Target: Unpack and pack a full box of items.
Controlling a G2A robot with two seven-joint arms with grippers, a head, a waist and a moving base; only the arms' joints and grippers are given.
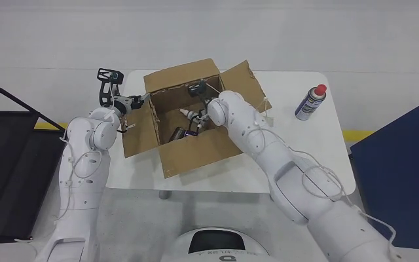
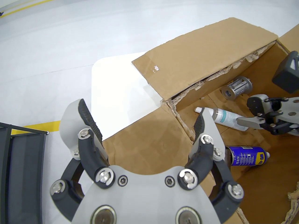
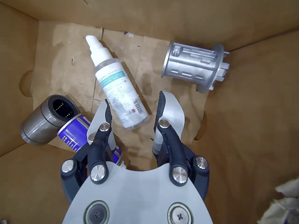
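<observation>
Top view: the open cardboard box (image 1: 180, 77) stands on the white table (image 1: 308, 157), and a spray can (image 1: 310, 102) stands upright well apart from it. Left wrist view: the left gripper (image 2: 142, 115) is spread wide above the box's side flap. Right wrist view: the right gripper (image 3: 134, 102) is inside the box, parted, its fingers straddling the base end of a white bottle (image 3: 116, 82) that lies between a ribbed metal part (image 3: 193, 67) and a steel sleeve (image 3: 44, 120).

You have one white table (image 1: 314, 147) with round corners. A brown box (image 1: 196, 157) sits right on it, on the left side and the middle. The box is open, and its flaps are folded out over the table top. A spray can (image 1: 310, 102) with a red cap stands on the right side, near the far edge, well apart from the box.
</observation>
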